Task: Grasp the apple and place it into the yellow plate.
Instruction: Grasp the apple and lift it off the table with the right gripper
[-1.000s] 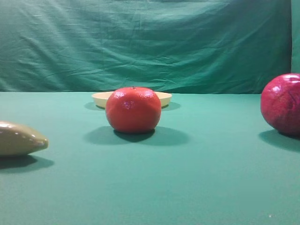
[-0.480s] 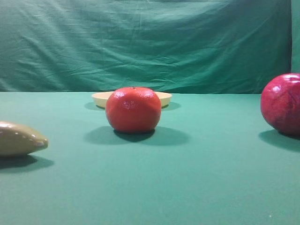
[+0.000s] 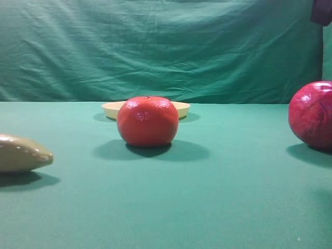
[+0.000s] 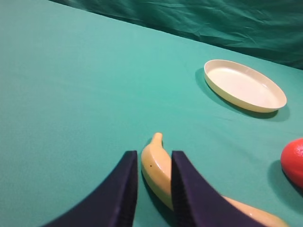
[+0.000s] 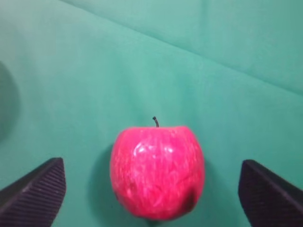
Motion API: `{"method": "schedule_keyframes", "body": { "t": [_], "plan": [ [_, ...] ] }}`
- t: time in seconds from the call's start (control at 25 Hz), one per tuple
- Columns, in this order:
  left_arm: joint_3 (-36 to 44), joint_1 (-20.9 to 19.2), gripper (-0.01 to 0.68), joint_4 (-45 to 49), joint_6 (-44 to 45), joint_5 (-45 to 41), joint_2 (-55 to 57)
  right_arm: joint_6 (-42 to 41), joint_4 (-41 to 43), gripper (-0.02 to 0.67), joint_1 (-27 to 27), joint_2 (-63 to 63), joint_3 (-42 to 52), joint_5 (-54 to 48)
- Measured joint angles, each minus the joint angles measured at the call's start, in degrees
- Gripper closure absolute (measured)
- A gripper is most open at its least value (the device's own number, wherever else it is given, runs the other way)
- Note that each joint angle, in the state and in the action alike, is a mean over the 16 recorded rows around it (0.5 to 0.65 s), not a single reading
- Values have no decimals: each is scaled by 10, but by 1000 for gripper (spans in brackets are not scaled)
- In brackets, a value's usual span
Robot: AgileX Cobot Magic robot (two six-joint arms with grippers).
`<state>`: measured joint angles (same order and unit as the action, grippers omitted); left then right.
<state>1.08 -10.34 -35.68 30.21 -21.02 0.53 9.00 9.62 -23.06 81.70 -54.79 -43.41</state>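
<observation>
Your only container is the yellow plate (image 4: 245, 85), and the left wrist view shows its whole pale inside with nothing lying in it. In the high view the yellow plate (image 3: 182, 108) sits at the far side of the green table (image 3: 207, 207), and the orange-red fruit (image 3: 148, 121) in front covers its middle, so you see only the two ends of the rim.

The apple (image 5: 157, 172) stands on the cloth, stem up, well apart from the plate. In the high view the apple (image 3: 312, 115) is cut off by the right edge of the picture.

Your right gripper (image 5: 151, 191) hangs over the apple with its jaws spread wide, one fingertip at each lower corner of its wrist view, the fruit between them and touched by neither. It holds nothing. In the high view only a dark scrap shows at the top right corner, and you cannot tell what part that is.

Your left gripper (image 4: 154, 187) has its two dark fingers (image 4: 124, 189) close together with a narrow gap. The banana (image 4: 158, 168) shows through that gap, but you cannot tell whether the fingers touch it or merely stand above it. The banana runs off the lower edge, and the orange-red fruit there is cut by the right edge.
</observation>
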Motion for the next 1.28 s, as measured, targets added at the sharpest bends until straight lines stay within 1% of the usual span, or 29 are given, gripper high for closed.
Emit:
{"method": "schedule_keyframes", "body": {
  "t": [0.12, 0.28, 0.4, 0.72, 1.0, 1.16, 1.28],
  "plan": [
    [0, 0, 516, 0, 0, 0, 0, 3, 3, 9, 0, 30, 0, 8],
    [0, 0, 516, 0, 0, 0, 0, 5, 10, 6, 0, 76, -1, 19],
    [0, 0, 516, 0, 0, 0, 0, 5, 15, 21, 0, 108, -2, 28],
    [0, 0, 516, 0, 0, 0, 0, 6, 25, 93, 0, 163, -23, 37],
    [0, 0, 516, 0, 0, 0, 0, 10, 1, 151, -1, 174, -96, 41],
    [0, 0, 516, 0, 0, 0, 0, 9, -20, 157, -6, 179, -157, 73],
    [0, 0, 516, 0, 0, 0, 0, 5, -35, 156, -16, 190, -203, 118]
  ]
}}
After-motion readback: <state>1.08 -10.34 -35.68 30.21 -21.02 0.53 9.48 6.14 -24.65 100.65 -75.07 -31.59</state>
